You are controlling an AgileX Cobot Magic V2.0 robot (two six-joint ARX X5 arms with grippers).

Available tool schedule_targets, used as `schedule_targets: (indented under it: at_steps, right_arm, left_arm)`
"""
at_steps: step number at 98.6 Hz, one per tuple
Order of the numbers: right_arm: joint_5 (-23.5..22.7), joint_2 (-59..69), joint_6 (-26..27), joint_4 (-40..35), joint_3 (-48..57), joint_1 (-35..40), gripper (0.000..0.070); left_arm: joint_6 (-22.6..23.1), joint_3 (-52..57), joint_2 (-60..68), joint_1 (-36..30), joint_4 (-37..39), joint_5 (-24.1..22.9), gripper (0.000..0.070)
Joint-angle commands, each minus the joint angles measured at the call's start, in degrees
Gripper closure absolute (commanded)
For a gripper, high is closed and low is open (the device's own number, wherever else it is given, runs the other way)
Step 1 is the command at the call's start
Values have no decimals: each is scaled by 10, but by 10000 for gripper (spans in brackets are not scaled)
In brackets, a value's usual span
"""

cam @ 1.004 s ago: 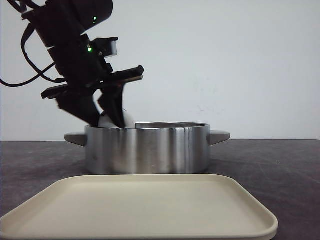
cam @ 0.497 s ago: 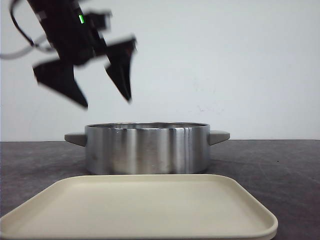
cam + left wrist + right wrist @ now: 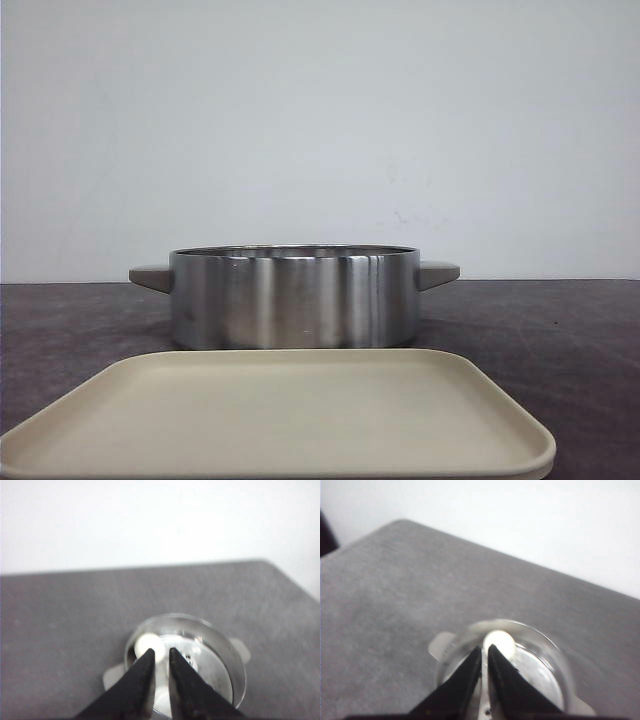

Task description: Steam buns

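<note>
One white bun (image 3: 148, 643) lies inside the steel pot (image 3: 236, 656), close to its wall; its face markings are too blurred to make out. The right wrist view shows the same bun (image 3: 501, 642) in the pot (image 3: 559, 666). From the front the pot (image 3: 295, 300) hides its contents. My left gripper (image 3: 161, 652) hangs high above the pot, fingers nearly together, holding nothing. My right gripper (image 3: 485, 649) is also high above it, shut and empty. Neither gripper shows in the front view.
A cream tray (image 3: 300, 415) lies bare in front of the pot near the table's front edge. The pot has two grey side handles (image 3: 438, 273). Dark grey tabletop (image 3: 560, 330) surrounds it, with a white wall behind.
My left gripper stood at the pot's left rim around a white bun, then rose open and empty, and has now left the front view. The bun stays in the pot.
</note>
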Motion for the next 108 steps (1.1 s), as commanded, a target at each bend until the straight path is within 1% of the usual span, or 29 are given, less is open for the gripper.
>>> schedule_targets:
  at_steps: [1,8,13,21,29,43,108]
  right_arm:
    - [-1,3,-29,85,-31,20,687]
    - [-1,4,-33,153,-65,30,687]
    - [-8,5,-28,178,-76,35,687]
    - [-20,5,-26,177,-76,36,687]
    - [-20,5,-26,177,-76,40,687]
    - [-14,4,-27,181,-76,38,687]
    - [-14,2,-27,180,-76,39,687]
  left_arm:
    - [15,7,-13,3,-8,-3,700]
    - [33,7,-28,9,-32,-4,700]
    - [43,7,-34,12,-51,-4,700]
    - [43,7,-40,13,-74,-4,700]
    - [36,7,-44,13,-83,-4,700]
    - [37,7,-46,13,-82,-4,700]
    - [37,7,-47,13,-82,-4,700]
